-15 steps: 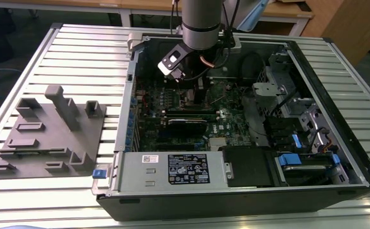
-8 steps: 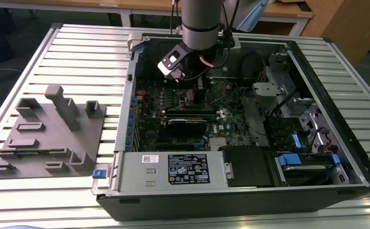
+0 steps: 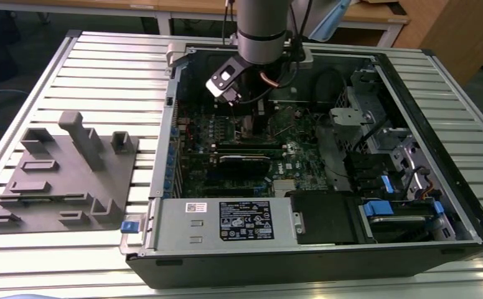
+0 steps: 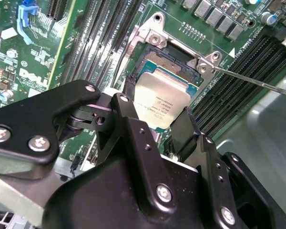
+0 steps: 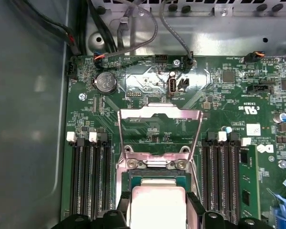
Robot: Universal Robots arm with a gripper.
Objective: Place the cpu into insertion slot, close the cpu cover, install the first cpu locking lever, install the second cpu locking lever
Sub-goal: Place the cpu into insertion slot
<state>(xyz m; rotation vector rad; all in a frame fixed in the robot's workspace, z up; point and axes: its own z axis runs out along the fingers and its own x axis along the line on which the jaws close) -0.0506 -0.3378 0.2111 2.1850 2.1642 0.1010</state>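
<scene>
Cpu [image 4: 163, 104] clenched in claw [image 4: 159, 101] at insertion slot [image 4: 169, 59]; cpu cover [image 5: 159, 113] open, memory slots [image 5: 88, 176] flanking

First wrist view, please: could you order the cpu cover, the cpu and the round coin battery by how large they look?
1. cpu cover, raised open, largest.
2. cpu, partly cut off by the picture's edge.
3. coin battery, clearly smallest.
</scene>
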